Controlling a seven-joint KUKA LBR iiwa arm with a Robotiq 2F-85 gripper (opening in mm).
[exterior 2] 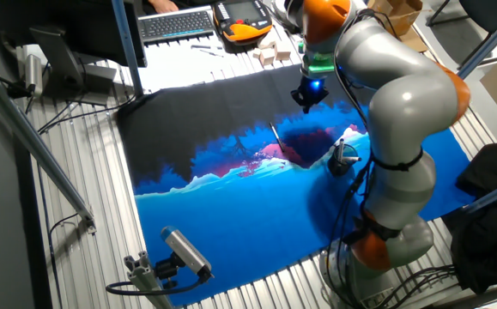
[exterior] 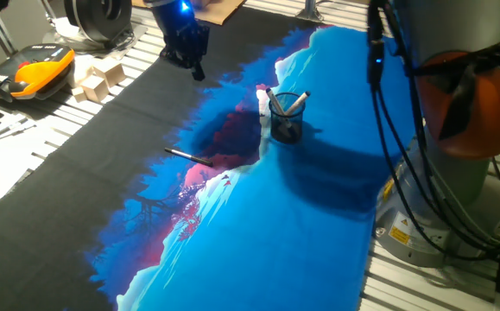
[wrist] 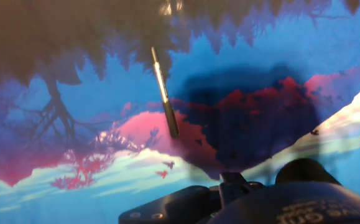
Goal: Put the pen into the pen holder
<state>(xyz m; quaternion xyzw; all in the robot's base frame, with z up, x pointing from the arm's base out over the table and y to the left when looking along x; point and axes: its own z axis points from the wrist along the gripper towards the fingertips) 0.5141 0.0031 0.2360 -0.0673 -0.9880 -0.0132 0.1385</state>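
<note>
The pen (exterior: 189,156) is thin and dark and lies flat on the printed cloth, to the left of the pen holder (exterior: 286,117). The holder is a dark mesh cup that stands upright with pale pens in it. My gripper (exterior: 196,71) hangs above the black part of the cloth, behind the pen and well apart from it. In the other fixed view the gripper (exterior 2: 306,96) is beyond the pen (exterior 2: 275,137), with the holder (exterior 2: 342,159) close by the arm. The hand view shows the pen (wrist: 165,93) below and ahead. The fingers are shut.
A blue, red and black printed cloth (exterior: 319,225) covers the table. Wooden blocks (exterior: 98,78) and an orange and black device (exterior: 29,69) lie at the far left. A keyboard (exterior 2: 178,23) lies beyond the cloth. My arm's base (exterior: 457,112) stands at the right with cables.
</note>
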